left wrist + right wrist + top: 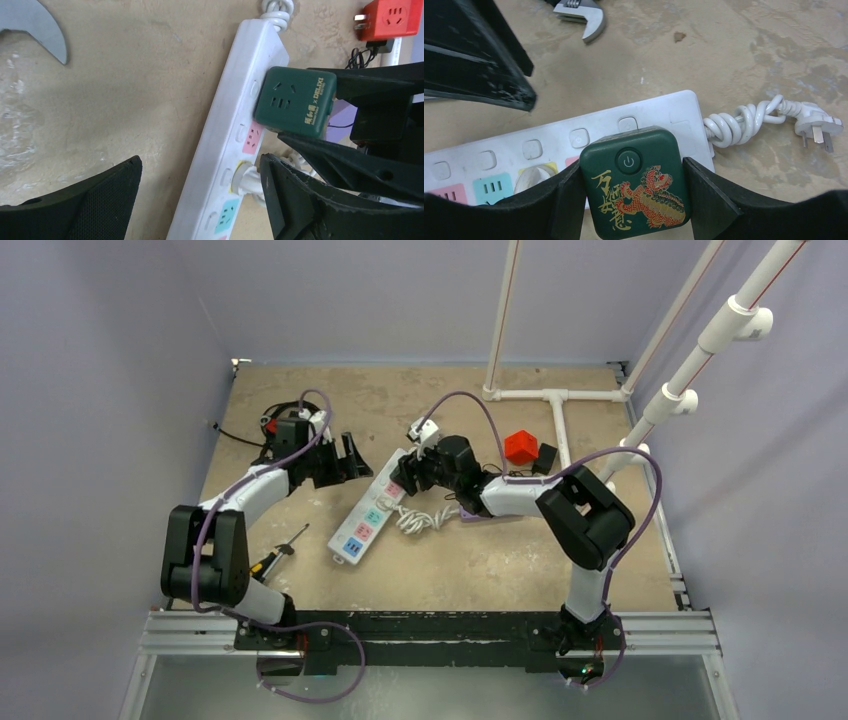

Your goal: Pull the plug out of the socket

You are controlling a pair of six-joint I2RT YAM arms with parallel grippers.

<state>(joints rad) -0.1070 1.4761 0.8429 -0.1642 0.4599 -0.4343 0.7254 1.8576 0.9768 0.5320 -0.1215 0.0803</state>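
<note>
**Socket** point(367, 513): long white strip with a row of pastel outlets. It lies diagonally at the middle of the surface point(500, 570), well clear of every edge. There is bare room to its left and below it. Its right side is crowded by the coiled white cord point(415, 521) and the right arm. A pipe frame point(556, 410) stands at upper right.

**Plug** point(639, 202): dark green cube, set against the socket's end nearest the cord. Whether its pins are seated cannot be told.

**Right hand** point(631, 167): clamped on two opposite sides of the plug.

**Left hand** point(352, 458): wide, holding nothing, near the socket's left side.

**Overhead view only:** a screwdriver point(279, 553) at lower left. The plug is hidden there behind the right hand.

**Right wrist view only:** the plug's power button and gold-and-red dragon print, and the cord's pronged end point(818, 124) at right.

**Left wrist view only:** outlet holes and lettering on the plug's side face.

**Both wrist views:** a white round plug point(245, 181) in the yellow outlet, and a wrench point(583, 19).

**Red cube adapter** point(519, 447): right of centre, apart from the socket.
</note>
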